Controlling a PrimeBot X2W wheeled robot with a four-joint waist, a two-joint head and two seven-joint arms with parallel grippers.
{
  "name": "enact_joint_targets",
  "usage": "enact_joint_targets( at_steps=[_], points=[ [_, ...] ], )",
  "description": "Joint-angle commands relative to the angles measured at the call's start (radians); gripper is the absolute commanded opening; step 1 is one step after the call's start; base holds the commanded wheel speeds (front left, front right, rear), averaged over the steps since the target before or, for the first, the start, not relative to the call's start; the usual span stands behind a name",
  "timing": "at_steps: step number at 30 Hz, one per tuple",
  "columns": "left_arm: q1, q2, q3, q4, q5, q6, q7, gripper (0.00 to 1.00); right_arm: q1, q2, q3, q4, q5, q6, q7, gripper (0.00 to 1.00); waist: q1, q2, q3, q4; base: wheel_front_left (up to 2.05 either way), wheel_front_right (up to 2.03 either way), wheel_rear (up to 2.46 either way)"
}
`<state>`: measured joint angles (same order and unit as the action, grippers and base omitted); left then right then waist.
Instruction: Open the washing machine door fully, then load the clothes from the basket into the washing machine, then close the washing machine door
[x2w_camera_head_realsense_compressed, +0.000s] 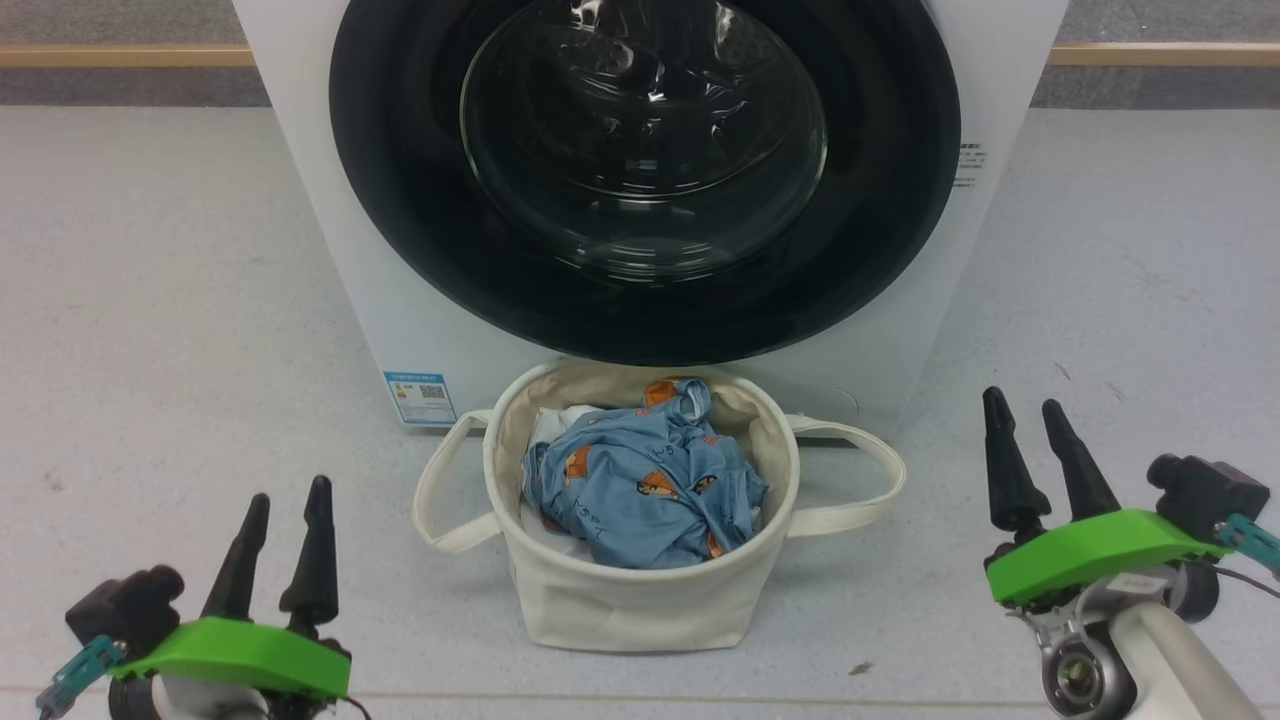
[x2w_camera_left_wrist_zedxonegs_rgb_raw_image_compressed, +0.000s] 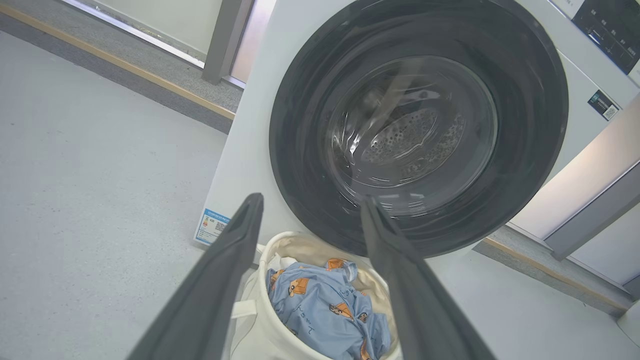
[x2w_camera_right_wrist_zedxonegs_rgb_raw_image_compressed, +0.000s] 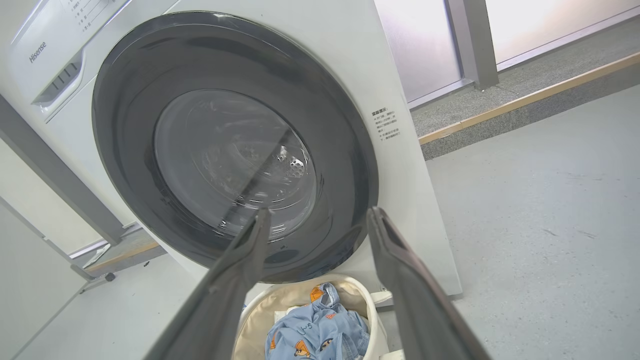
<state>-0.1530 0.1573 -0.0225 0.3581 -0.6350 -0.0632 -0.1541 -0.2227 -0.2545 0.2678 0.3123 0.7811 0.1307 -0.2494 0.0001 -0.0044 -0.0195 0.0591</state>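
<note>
- Grey speckled floor (x2w_camera_head_realsense_compressed: 150, 300): open room is seen on both sides of the machine and the basket. It is bounded at the back by a wooden strip (x2w_camera_head_realsense_compressed: 120, 55).
- Big white front-loading washing machine (x2w_camera_head_realsense_compressed: 330, 250), one: "Hisense" (x2w_camera_right_wrist_zedxonegs_rgb_raw_image_compressed: 37, 52) is read on its top panel. The printed text (x2w_camera_head_realsense_compressed: 968, 165) beside the door is too small to be read.
- Round door (x2w_camera_head_realsense_compressed: 395, 170) with a wide glossy black rim and a clear glass centre, one: it is shut flush against the front.
- Round cream canvas basket (x2w_camera_head_realsense_compressed: 630, 600), one, with two loop handles: it is stood on the floor just before the machine, below the door's lower edge.
- Light blue clothes (x2w_camera_head_realsense_compressed: 640, 490) printed with orange-brown animals, one bundle: they are crumpled inside the basket over a plain white fabric (x2w_camera_head_realsense_compressed: 560, 420).
- Two tools with long dark fingers on green mounts: the left tool (x2w_camera_head_realsense_compressed: 291, 490) and the right tool (x2w_camera_head_realsense_compressed: 1021, 399) are held either side of the basket, well apart from it. Both are spread wide and nothing is gripped.
- Small blue label sticker (x2w_camera_head_realsense_compressed: 420, 397), one: it is fixed at the machine's lower left corner, and its writing cannot be read.
</note>
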Motion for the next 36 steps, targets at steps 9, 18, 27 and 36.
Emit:
enact_joint_targets(
  at_steps=[9, 18, 27, 36],
  points=[
    [-0.073, 0.039, 0.032, -0.008, 0.147, -0.015, -0.043, 1.0, -0.062, 0.011, 0.001, -0.009, -0.144, 0.0, -0.012, 1.0, -0.0001, 0.0, -0.005, 0.005, 0.0, 0.0, 0.0],
    [-0.088, 0.051, 0.033, 0.008, 0.231, -0.033, -0.067, 1.0, -0.073, 0.022, -0.007, 0.0, -0.248, 0.0, -0.012, 1.0, -0.0001, 0.0, -0.004, 0.01, 0.0, 0.0, 0.0],
    [-0.102, 0.067, 0.018, 0.041, 0.322, -0.052, -0.093, 1.0, -0.084, 0.038, -0.013, 0.014, -0.362, 0.0, -0.012, 1.0, -0.0001, 0.0, -0.006, 0.016, 0.0, 0.0, 0.0],
    [-0.123, 0.074, 0.021, 0.069, 0.383, -0.054, -0.108, 1.0, -0.091, 0.046, -0.026, 0.027, -0.427, 0.0, -0.012, 1.0, -0.0001, 0.0, -0.001, 0.022, 0.0, 0.0, 0.0]
  ],
)
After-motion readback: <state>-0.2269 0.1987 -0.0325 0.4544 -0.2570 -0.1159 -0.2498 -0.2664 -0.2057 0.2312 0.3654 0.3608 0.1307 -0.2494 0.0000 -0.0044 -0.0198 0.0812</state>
